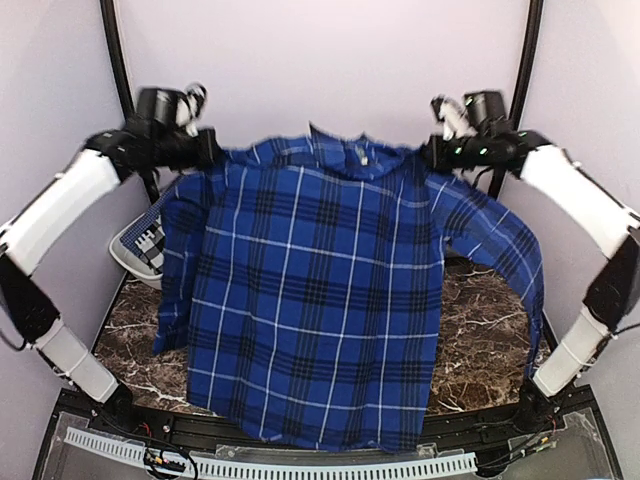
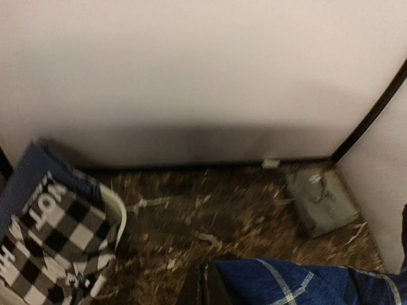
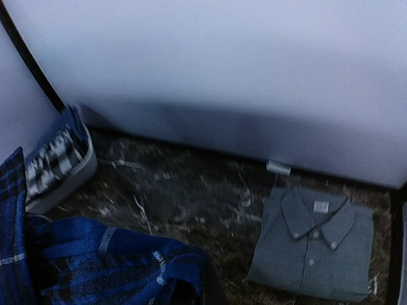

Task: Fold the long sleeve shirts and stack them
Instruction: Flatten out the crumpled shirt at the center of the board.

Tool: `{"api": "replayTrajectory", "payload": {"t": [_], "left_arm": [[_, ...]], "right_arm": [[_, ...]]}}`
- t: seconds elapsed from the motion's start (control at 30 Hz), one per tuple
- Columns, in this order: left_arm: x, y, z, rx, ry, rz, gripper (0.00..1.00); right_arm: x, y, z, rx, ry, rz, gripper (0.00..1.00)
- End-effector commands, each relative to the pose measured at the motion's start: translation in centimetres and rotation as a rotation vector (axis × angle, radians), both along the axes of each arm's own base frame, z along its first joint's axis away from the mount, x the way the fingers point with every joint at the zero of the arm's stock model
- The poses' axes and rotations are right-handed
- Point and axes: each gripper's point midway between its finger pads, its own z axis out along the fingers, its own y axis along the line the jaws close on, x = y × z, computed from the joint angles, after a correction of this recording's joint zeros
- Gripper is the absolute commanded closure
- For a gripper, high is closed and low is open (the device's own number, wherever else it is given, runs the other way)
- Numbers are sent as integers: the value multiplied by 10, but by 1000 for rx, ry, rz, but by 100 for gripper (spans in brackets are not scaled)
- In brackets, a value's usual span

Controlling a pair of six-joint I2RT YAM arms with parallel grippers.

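Note:
The royal-blue and black plaid shirt (image 1: 320, 300) hangs spread out in the air above the table, held up by its two shoulders. My left gripper (image 1: 207, 150) is shut on the left shoulder; its fingers (image 2: 205, 286) pinch blue cloth (image 2: 299, 283) at the bottom of the left wrist view. My right gripper (image 1: 432, 155) is shut on the right shoulder, with bunched blue cloth (image 3: 108, 260) around it. The grey shirt (image 3: 315, 244) lies folded, collar up, on the marble table at the far right; it also shows in the left wrist view (image 2: 321, 202).
A white basket (image 1: 135, 250) with black-and-white checked cloth (image 2: 57, 241) stands at the table's left. The marble table top (image 1: 480, 340) is walled by pale panels with black corner posts (image 1: 525, 60). The hanging shirt hides the table's middle.

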Motion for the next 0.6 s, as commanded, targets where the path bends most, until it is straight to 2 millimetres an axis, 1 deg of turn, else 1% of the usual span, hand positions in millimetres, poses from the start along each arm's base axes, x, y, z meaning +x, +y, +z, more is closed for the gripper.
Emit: {"api": "replayTrajectory", "payload": {"t": [0.0, 0.03, 0.07, 0.1, 0.13, 0.17, 0.2, 0.23, 0.27, 0.3, 0.33, 0.4, 0.43, 0.5, 0.57], "left_arm": [[24, 1, -238, 148, 538, 32, 100], [26, 0, -269, 164, 594, 32, 100], [24, -2, -289, 160, 632, 28, 100], [25, -3, -310, 171, 674, 29, 100], [24, -4, -321, 167, 690, 30, 100], [23, -4, -331, 171, 708, 32, 100], [21, -8, -336, 158, 720, 14, 97], [20, -8, -338, 158, 725, 13, 91], [19, -6, -340, 163, 726, 15, 88], [19, -6, -337, 164, 718, 16, 83], [19, -5, -336, 170, 713, 14, 80], [20, -4, -327, 178, 687, 19, 72], [21, -3, -319, 186, 662, 24, 68], [20, -7, -306, 194, 634, 20, 64], [15, -18, -296, 198, 614, -3, 61]], "right_arm": [[47, -3, -194, -101, 393, -29, 95], [54, -7, -225, -119, 450, -45, 89], [56, -10, -253, -143, 512, -58, 87], [57, -11, -275, -169, 562, -66, 83], [56, -12, -292, -184, 596, -68, 73], [54, -13, -303, -190, 615, -71, 66], [52, -14, -308, -193, 619, -75, 60], [49, -14, -310, -192, 613, -79, 54], [46, -15, -309, -191, 602, -80, 50], [43, -14, -302, -187, 582, -80, 47], [39, -13, -301, -193, 574, -82, 45], [31, -7, -297, -214, 552, -81, 43], [26, -2, -295, -226, 543, -76, 43], [16, 14, -295, -233, 536, -46, 43], [1, 33, -299, -219, 548, 3, 43]]}}
